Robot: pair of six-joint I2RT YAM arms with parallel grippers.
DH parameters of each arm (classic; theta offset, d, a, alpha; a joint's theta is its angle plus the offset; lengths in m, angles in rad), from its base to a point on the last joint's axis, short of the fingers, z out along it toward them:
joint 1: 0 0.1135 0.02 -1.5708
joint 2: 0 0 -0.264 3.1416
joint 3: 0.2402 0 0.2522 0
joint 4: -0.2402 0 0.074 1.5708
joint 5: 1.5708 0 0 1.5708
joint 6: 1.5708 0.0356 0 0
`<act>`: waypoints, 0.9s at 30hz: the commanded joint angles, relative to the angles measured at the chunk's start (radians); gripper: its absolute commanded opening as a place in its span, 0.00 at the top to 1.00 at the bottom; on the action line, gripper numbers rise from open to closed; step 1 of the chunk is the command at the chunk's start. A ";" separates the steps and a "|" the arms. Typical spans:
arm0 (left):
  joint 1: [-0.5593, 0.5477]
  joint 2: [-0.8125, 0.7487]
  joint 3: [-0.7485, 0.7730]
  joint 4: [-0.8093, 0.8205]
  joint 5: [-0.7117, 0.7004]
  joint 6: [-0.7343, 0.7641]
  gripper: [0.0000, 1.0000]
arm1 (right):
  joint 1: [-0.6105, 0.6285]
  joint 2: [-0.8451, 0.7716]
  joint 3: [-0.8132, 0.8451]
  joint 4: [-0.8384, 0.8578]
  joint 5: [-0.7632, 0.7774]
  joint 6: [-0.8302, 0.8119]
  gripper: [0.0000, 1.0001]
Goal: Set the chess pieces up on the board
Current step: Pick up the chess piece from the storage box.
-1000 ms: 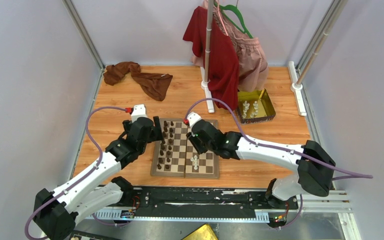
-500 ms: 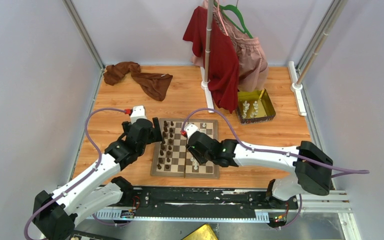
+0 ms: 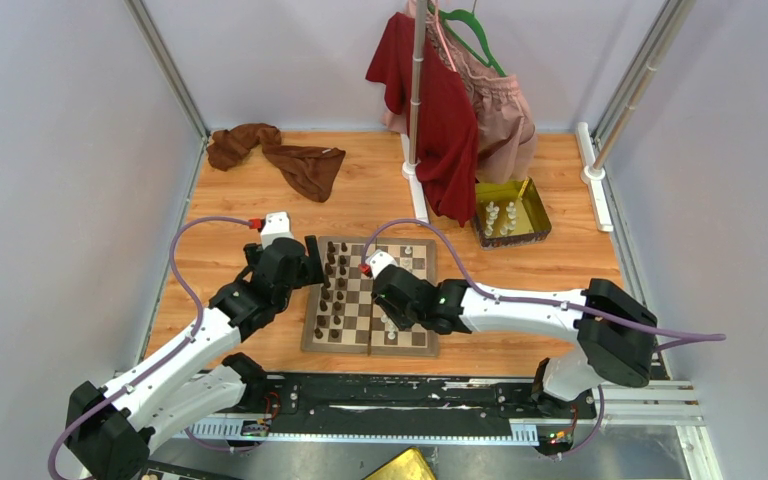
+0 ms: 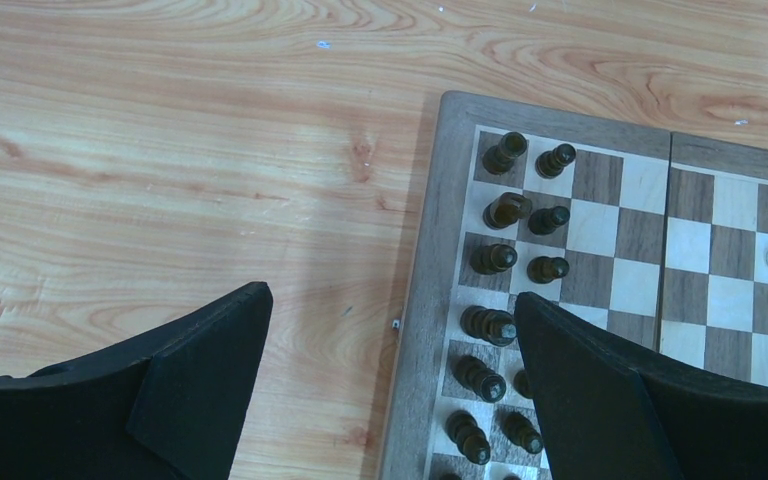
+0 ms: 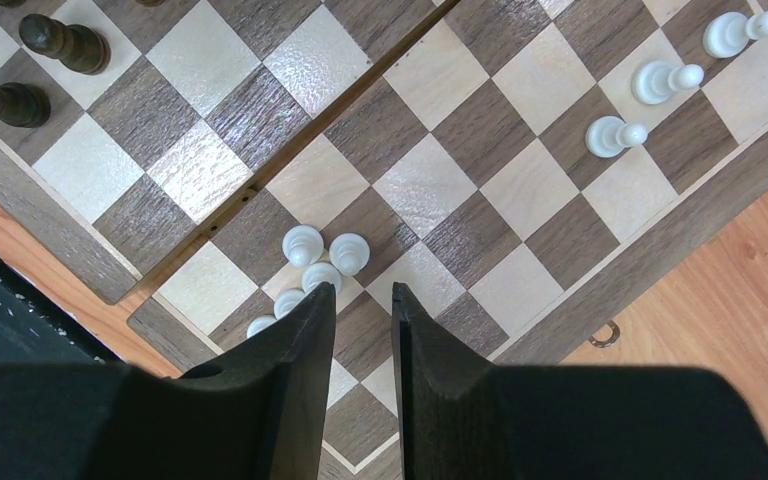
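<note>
My right claw (image 5: 362, 292) is open only narrowly, holding nothing; 1 finger (image 5: 295, 350) is just beside white pieces (image 5: 302, 243) at the board (image 5: 550, 240) edge.

Robot lab cell, grey panel walls (image 3: 50, 150), aluminium posts (image 3: 167, 65), wooden tabletop (image 3: 360, 200)

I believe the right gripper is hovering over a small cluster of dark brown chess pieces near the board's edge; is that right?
Not quite: the right wrist view shows that the cluster of chess pieces under the right gripper is cream-white, not dark brown. The rest holds: it lies near the edge of the board.
</note>
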 commanded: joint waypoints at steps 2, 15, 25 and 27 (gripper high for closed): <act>-0.008 -0.013 -0.013 0.015 -0.018 -0.015 0.00 | 0.013 0.015 0.018 0.010 0.019 0.006 0.69; -0.008 0.001 -0.011 0.025 -0.016 -0.013 0.00 | 0.012 0.033 0.037 0.011 0.011 -0.006 0.71; -0.008 0.003 -0.009 0.027 -0.018 -0.010 0.00 | 0.006 0.059 0.051 0.019 -0.006 -0.011 0.72; -0.009 0.004 -0.009 0.027 -0.019 -0.009 0.00 | 0.004 0.063 0.053 0.020 -0.010 -0.013 0.72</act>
